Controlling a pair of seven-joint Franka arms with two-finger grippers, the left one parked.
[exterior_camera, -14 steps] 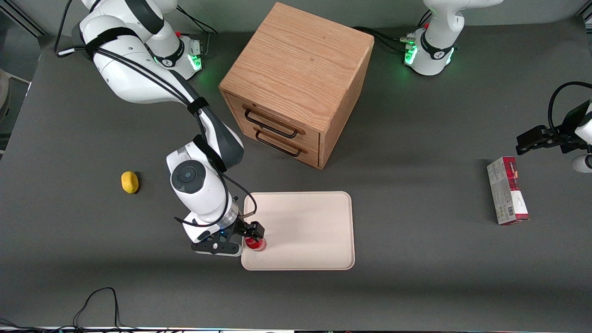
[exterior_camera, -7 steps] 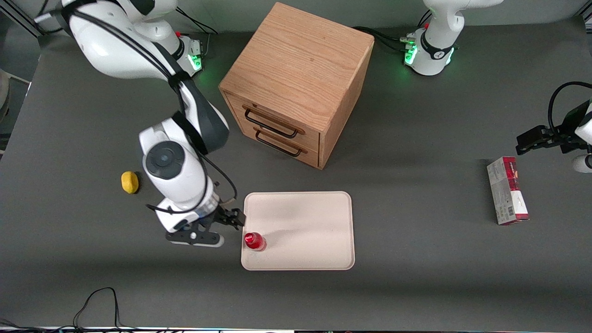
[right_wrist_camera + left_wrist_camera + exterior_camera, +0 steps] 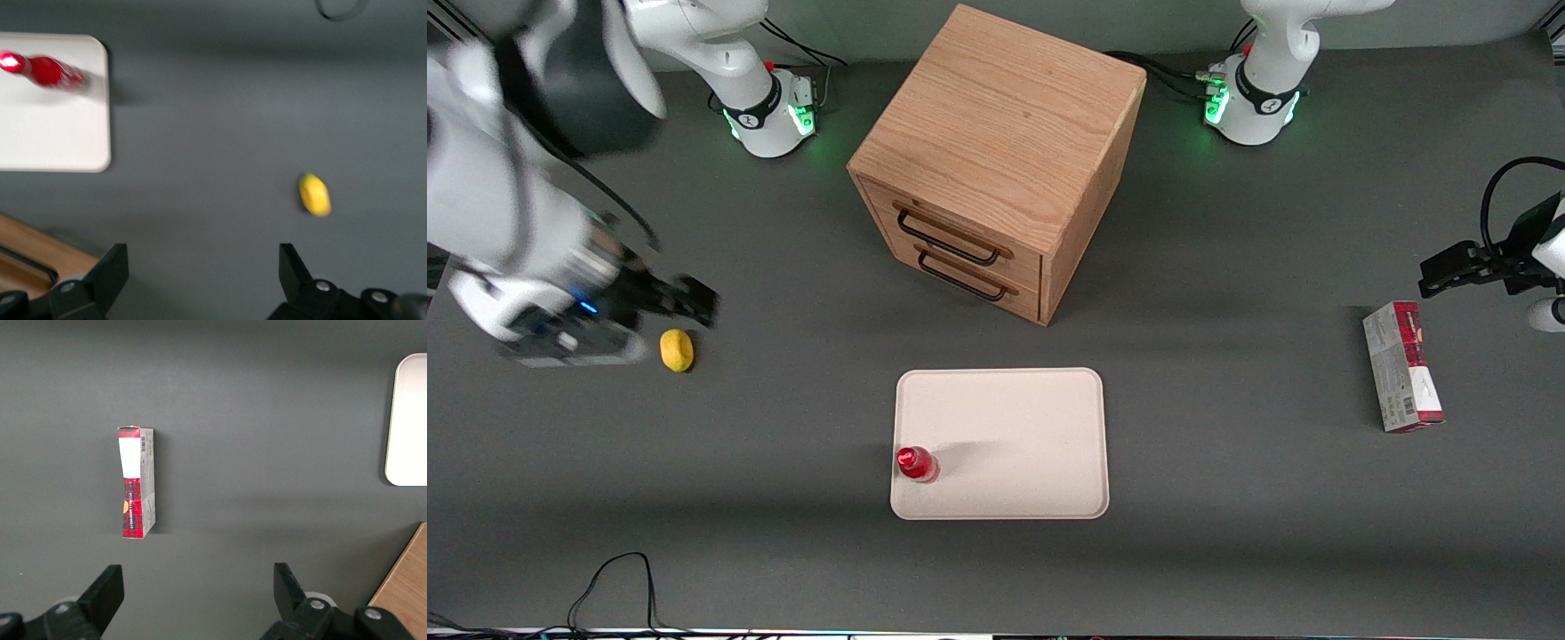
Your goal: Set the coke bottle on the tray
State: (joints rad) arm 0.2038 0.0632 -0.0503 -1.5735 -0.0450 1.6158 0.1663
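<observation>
The coke bottle [image 3: 917,464], small and red with a red cap, stands upright on the cream-beige tray [image 3: 1014,444], in the tray's corner nearest the front camera and toward the working arm's end. It also shows in the right wrist view [image 3: 47,70] on the tray [image 3: 47,127]. My right gripper [image 3: 694,302] is open and empty, raised well above the table near the yellow lemon-like object, far from the tray. In the right wrist view the fingers [image 3: 110,270] stand wide apart with bare table between them.
A yellow lemon-like object [image 3: 677,350] lies on the table beside my gripper; it also shows in the right wrist view [image 3: 314,194]. The wooden two-drawer cabinet [image 3: 996,160] stands farther from the camera than the tray. A red-and-white carton [image 3: 1402,364] lies toward the parked arm's end.
My right gripper let go of the bottle, then rose and swung away from the tray toward the working arm's end. The bottle stayed upright on the tray.
</observation>
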